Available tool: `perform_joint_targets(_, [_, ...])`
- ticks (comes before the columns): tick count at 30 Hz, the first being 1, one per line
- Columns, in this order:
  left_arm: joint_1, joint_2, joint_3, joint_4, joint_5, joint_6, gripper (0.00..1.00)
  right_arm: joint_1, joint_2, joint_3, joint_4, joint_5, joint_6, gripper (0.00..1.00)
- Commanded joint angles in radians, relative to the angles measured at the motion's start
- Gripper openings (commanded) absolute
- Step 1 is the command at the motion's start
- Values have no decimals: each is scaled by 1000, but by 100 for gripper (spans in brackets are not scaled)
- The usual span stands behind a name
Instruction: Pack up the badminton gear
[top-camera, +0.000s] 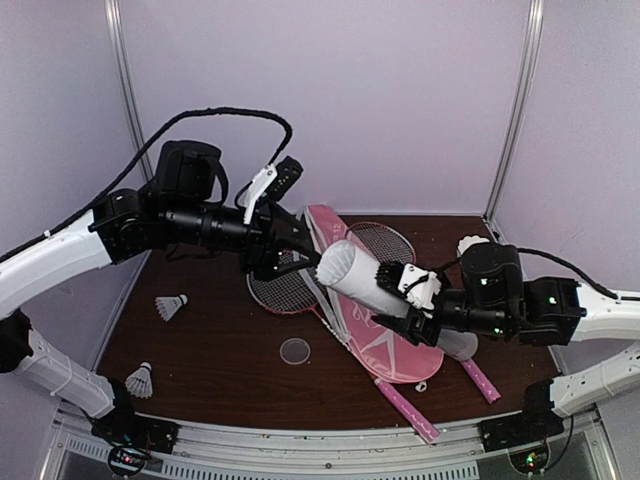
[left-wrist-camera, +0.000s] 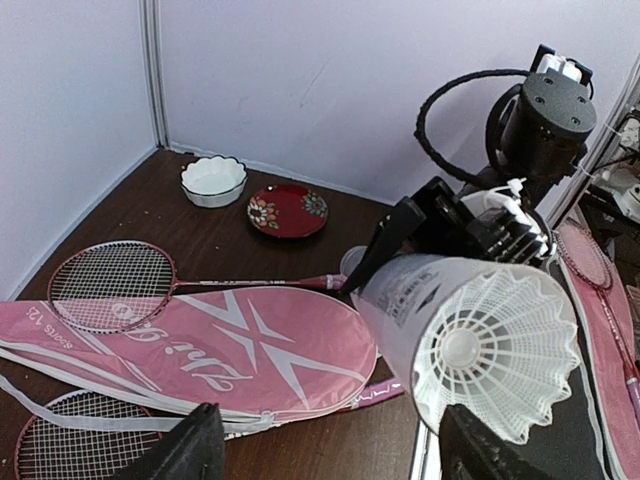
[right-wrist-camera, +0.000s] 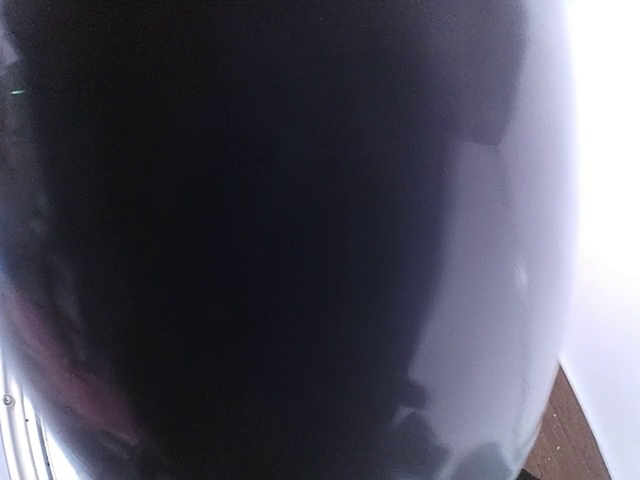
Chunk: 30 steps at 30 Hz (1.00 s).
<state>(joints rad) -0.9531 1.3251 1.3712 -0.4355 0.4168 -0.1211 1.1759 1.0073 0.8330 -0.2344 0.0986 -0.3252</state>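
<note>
Brown bench (top-camera: 220, 340), lilac walls (top-camera: 400, 100): right arm's (top-camera: 540, 305) jaws clamped the long white tube (top-camera: 352, 272) (tilted); left arm's (top-camera: 190, 225) jaws gaped empty.

You have the gear bunched mid-scene, with strays on the left.
The cover (top-camera: 385, 345) lies over one racquet and under the other's head. The tube (top-camera: 375, 285) is above it, a shuttlecock (left-wrist-camera: 495, 350) in its mouth. Two shuttlecocks (top-camera: 172, 305) lie far left, and a lid (top-camera: 295, 350) lies before the cover.

Lab test booth (plain walls (top-camera: 380, 100), metal posts (top-camera: 125, 100))
</note>
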Motion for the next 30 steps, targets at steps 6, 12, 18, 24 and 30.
perform_joint_targets(6, [-30, 113, 105, -111, 14, 62, 81, 13, 8, 38, 15, 30, -14, 46])
perform_joint_targets(12, [-57, 196, 170, -218, -74, 101, 81, 13, 5, 41, 19, 42, -9, 46])
perform_joint_targets(18, [-89, 282, 251, -291, -152, 131, 81, 14, -3, 42, 35, 49, 7, 45])
perform_joint_targets(24, [-7, 212, 218, -253, -100, 70, 85, 13, -3, 20, 11, 89, 19, 45])
perform_joint_targets(30, [221, -69, -88, 13, -35, -151, 86, 11, -8, -29, -34, 183, 63, 44])
